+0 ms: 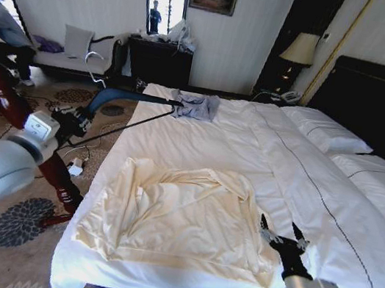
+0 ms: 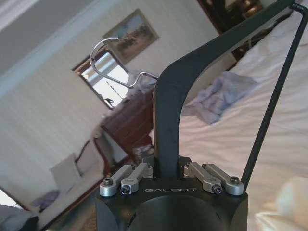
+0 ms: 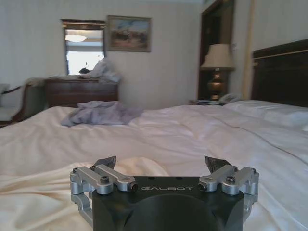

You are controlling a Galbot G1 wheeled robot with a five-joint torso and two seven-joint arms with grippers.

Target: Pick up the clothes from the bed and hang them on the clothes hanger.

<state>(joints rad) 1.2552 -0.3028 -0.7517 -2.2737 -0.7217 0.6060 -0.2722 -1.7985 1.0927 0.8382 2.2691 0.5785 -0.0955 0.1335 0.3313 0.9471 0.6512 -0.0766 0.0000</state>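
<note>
Lying spread and rumpled across the lower centre of the head view, near the foot edge of the bed (image 1: pixel 266 149): the clothes (image 1: pixel 186 221), pale cream, thin and soft. Likely light, limp, prone to sagging and sliding once lifted; best pinched at a raised fold by the collar or shoulder, not on flat cloth. At lower right of the same view, right gripper (image 1: pixel 282 236) with jaws spread wide, empty, hovering at the garment's right edge. At left of the frame, left gripper (image 2: pixel 168 179) clamped on one end of the clothes hanger (image 1: pixel 129 99), black, rigid, slim, held out over the bed's left side, hook upward. Small blue-grey garment (image 1: pixel 198 105) farther up the sheet, well apart.
</note>
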